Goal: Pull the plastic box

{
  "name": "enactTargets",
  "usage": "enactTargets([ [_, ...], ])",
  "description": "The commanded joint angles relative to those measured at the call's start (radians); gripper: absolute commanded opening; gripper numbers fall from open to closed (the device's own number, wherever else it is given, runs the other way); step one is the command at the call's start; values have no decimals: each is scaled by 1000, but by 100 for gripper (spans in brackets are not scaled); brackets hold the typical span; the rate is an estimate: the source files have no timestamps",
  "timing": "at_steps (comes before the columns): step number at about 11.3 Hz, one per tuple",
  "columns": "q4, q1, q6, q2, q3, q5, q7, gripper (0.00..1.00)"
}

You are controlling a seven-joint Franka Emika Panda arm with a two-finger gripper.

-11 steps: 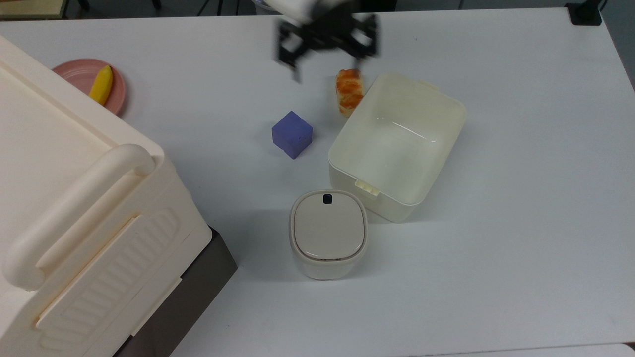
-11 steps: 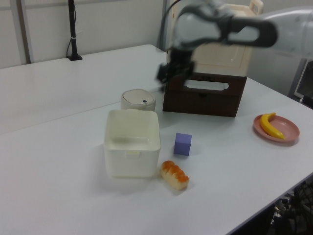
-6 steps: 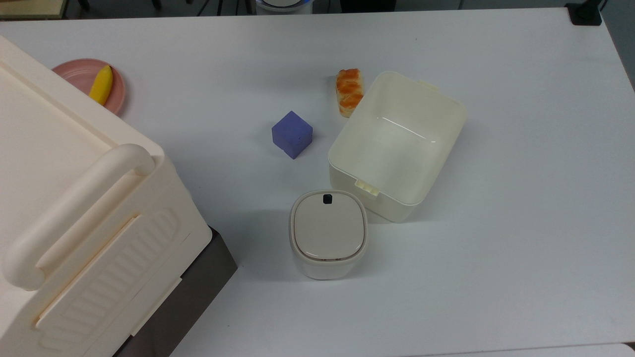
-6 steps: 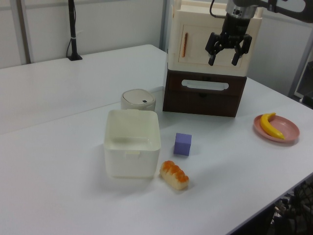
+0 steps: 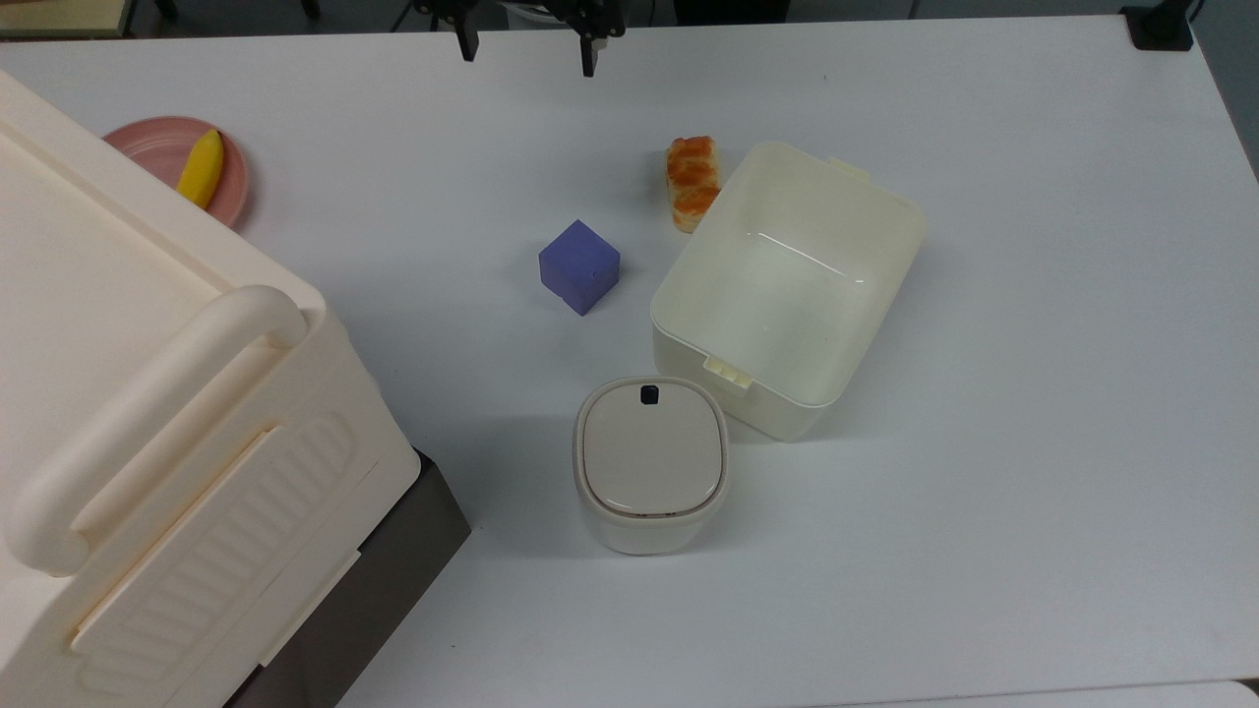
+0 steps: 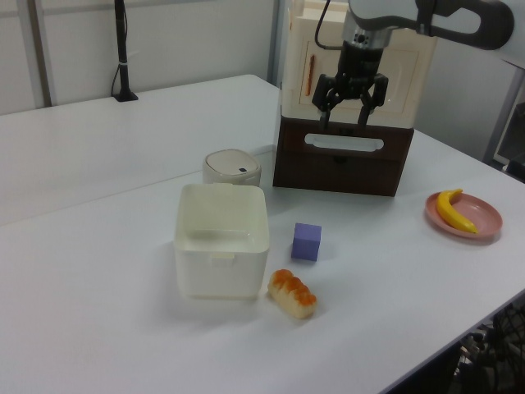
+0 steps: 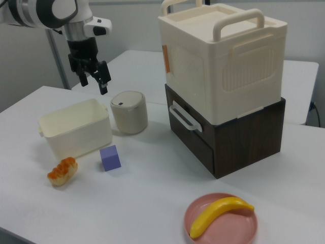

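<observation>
The approach is not yet made: the pincer hangs released and empty, high above the worktop, well apart from the plastic box, whose rim it must descend to.

No text, label, brand, number or sign can be read on anything in these views.
</observation>
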Motion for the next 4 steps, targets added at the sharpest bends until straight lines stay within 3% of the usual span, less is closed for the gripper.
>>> enactTargets([
  [1, -4, -14, 20, -9, 12, 2, 7, 100],
  [4, 0, -16, 19, -16, 3, 5, 4, 100],
])
